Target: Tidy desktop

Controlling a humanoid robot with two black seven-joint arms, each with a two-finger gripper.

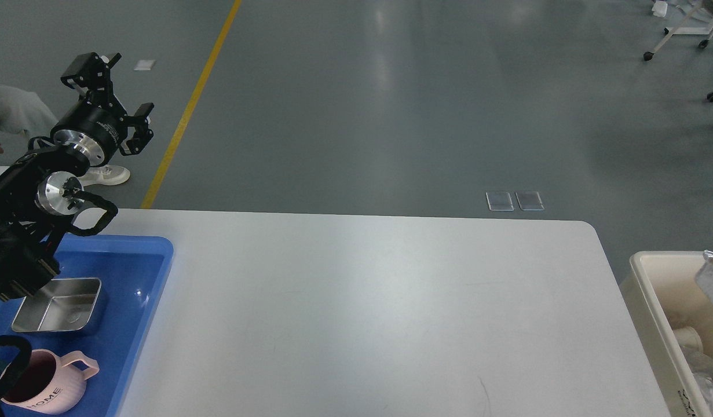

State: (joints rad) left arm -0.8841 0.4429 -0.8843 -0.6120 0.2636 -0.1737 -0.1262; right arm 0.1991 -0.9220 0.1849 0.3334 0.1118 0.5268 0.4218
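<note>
The bench (379, 313), the pale grey-white desktop with rounded corners, fills the lower middle of the head view, and its open surface carries nothing loose. At its left end sits a blue tray (150, 324) holding a square steel dish (58, 304) and, nearer the robot, a pink mug (49, 385) marked HOME. Just off the bench's right end stands a cream bin (657, 307) with crumpled wrapping inside.

The left gripper (114, 95) is raised above the floor beyond the bench's far left corner, its fingers (84, 66) spread apart and empty. The right gripper is not in view.

Judged from this layout, the sorting looks essentially complete: dishes are in the tray, rubbish is in the bin save for one clear packet just going in, and nothing remains to pick. The step in hand appears to be lowering that packet into the bin with the right arm and letting it go. The next move calls for little more than bringing the left arm to rest without clipping the tray rim or the mug beneath its links, and checking the bench's hidden near edge for leftovers.
</note>
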